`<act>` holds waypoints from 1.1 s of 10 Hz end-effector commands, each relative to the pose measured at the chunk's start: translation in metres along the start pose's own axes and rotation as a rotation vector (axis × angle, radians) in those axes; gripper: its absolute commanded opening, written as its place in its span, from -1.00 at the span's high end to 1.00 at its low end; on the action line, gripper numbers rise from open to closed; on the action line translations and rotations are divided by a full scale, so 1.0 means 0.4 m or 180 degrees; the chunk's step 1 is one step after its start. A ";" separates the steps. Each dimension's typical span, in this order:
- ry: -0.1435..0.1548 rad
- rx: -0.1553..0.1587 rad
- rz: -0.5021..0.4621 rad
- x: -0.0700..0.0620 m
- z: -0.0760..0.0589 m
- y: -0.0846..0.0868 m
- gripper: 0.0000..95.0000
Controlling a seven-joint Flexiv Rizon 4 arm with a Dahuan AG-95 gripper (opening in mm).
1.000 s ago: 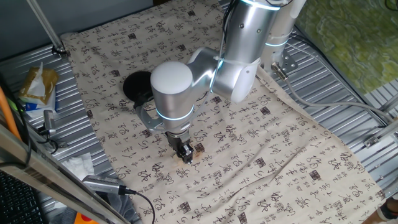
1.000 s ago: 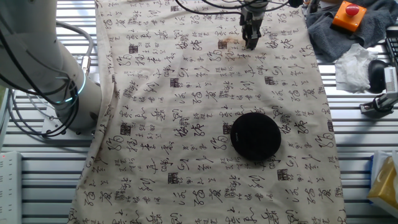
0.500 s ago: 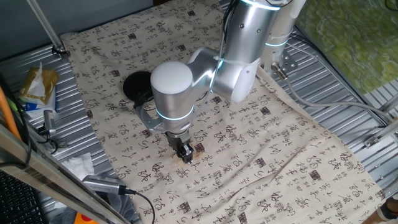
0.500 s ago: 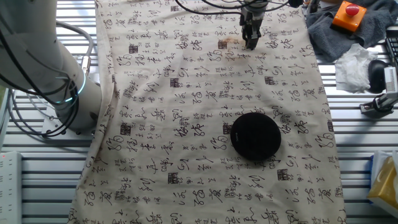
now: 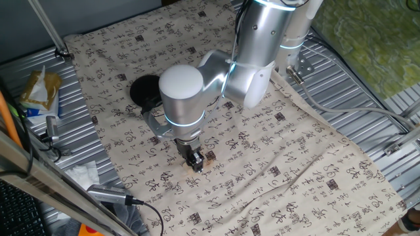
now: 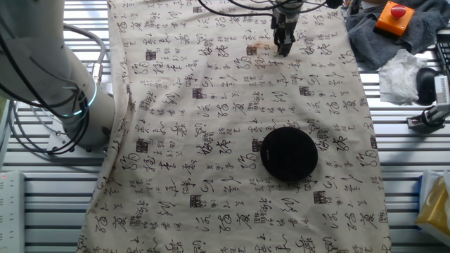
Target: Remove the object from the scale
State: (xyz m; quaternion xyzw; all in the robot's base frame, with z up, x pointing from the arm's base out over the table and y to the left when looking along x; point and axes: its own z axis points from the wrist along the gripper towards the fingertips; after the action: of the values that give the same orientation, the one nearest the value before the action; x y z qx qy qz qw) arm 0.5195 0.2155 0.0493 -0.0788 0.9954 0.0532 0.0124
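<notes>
While the arm stands low over the patterned cloth (image 5: 295, 151), the contents read as follows, left to right in the first fixed view.

Crumpled packet (image 5: 41, 92): on the metal slats beside the cloth, well apart from the work.

Scale (image 5: 146, 89): flat black disc on the cloth, partly hidden by the arm's joint; in the other fixed view its top (image 6: 289, 153) is bare, nothing resting on it.

Gripper (image 5: 195, 162): pointed straight down, tips at or very near the cloth, well apart from the scale. Fingers look close together; whether they are pinching anything cannot be told from either view.

Cube (image 5: 210, 157): tiny tan wooden block at the gripper's tips, between the fingers, apparently sitting on the cloth. Touching a finger or slightly apart: cannot tell. In the other fixed view the gripper (image 6: 283, 46) hides it; only a brownish stain (image 6: 259, 48) shows beside the tips.

Handling note, by judgement: the cube is likely very light, rigid, not fragile, with smooth flat faces. Grip across two opposite side faces, centred; off-centre pressure could flick it away or drag the soft cloth.

Status, by judgement: the cube is off the scale, but the task appears still under way.
</notes>
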 end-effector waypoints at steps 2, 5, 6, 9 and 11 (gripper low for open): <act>0.0057 -0.0018 -0.0015 0.012 -0.083 -0.033 1.00; 0.0055 0.0060 -0.0093 0.009 -0.084 -0.044 1.00; 0.0059 0.0110 -0.0176 0.005 -0.084 -0.059 1.00; 0.0077 0.0161 -0.0361 -0.005 -0.082 -0.110 1.00; 0.0083 0.0167 -0.0478 -0.009 -0.083 -0.149 1.00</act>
State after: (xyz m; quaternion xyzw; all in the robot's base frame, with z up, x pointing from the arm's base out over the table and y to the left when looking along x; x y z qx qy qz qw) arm 0.5334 0.1553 0.0755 -0.1523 0.9880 0.0265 0.0048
